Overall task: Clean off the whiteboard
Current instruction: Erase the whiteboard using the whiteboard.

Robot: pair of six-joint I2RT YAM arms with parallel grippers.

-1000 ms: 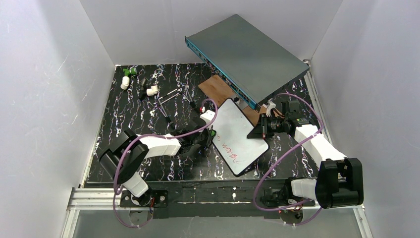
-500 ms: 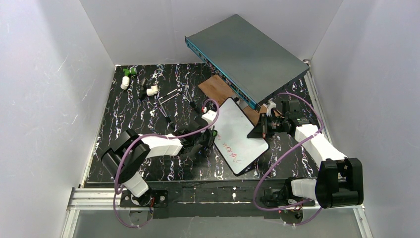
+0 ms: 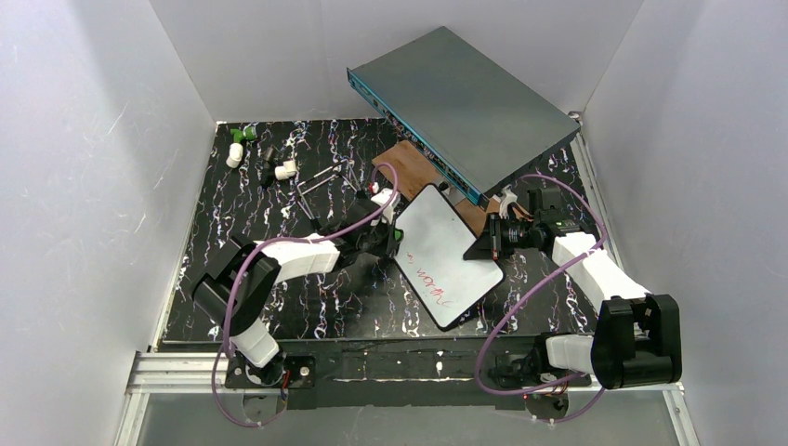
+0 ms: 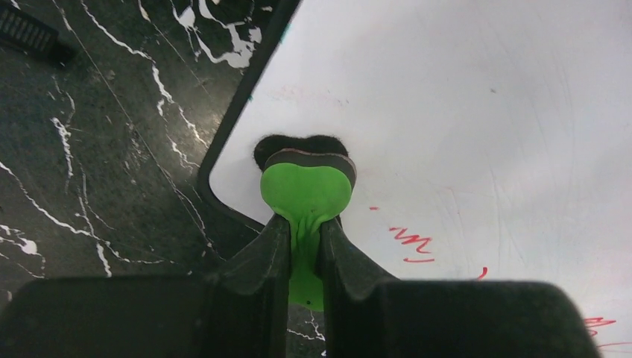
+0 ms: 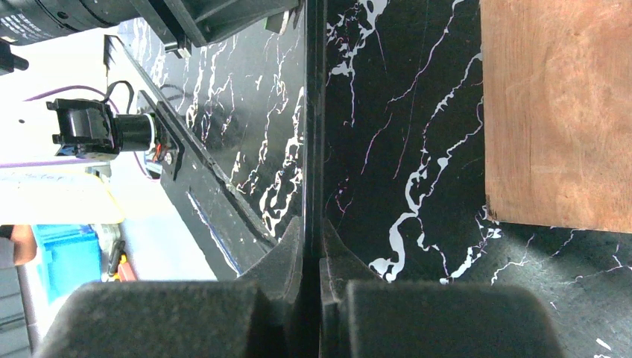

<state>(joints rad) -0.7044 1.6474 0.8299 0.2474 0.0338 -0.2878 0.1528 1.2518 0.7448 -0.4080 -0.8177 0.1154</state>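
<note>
The whiteboard (image 3: 446, 251) lies tilted at mid table, with red handwriting (image 3: 429, 279) on its near half. My left gripper (image 3: 394, 238) is shut on a green eraser (image 4: 307, 186) whose black felt pad presses on the board's left edge (image 4: 462, 112). Red marks (image 4: 410, 240) lie just right of the eraser. My right gripper (image 3: 479, 249) is shut on the board's right edge. That edge runs as a thin black line (image 5: 314, 112) between its closed fingers (image 5: 313, 239).
A large grey-teal metal box (image 3: 465, 98) leans at the back right, over a brown wooden plank (image 3: 409, 165), which also shows in the right wrist view (image 5: 555, 112). Small white parts (image 3: 283, 169) and thin rods lie at the back left. White walls enclose the table.
My left gripper has moved the eraser away from me along the board's left edge. The right gripper and the board have stayed put.
</note>
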